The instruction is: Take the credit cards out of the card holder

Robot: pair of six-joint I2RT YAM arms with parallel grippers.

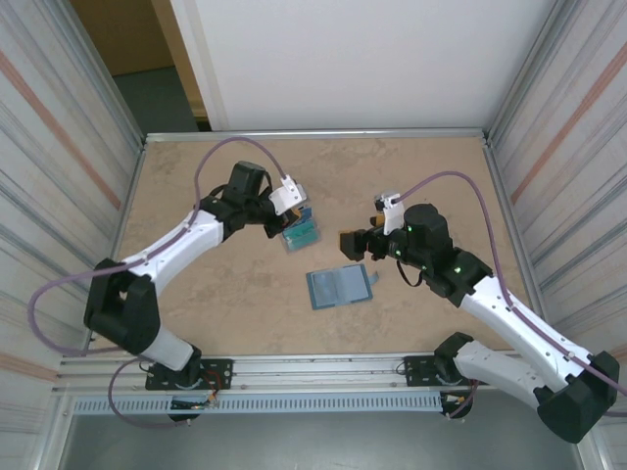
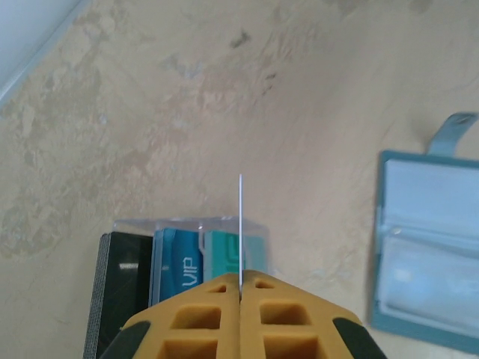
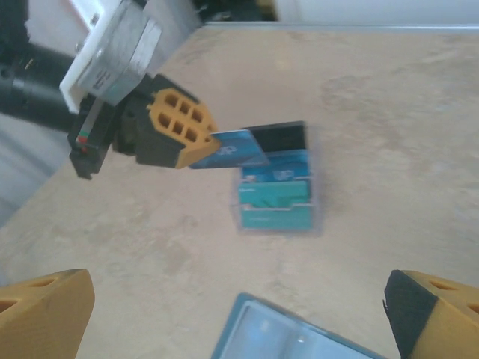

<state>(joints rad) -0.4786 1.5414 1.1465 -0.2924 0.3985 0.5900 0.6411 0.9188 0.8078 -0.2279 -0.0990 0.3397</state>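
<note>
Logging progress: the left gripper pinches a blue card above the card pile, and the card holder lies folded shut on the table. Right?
No. The card holder lies open, pockets up, as the top external view shows. The left gripper does pinch a blue card above the card pile.

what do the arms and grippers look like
Both arms are white tubes with black joints: left arm, right arm. A lilac cable loops along each. The left gripper and right gripper have orange, grid-cut fingers with black parts. The right arm carries green lights.
</note>
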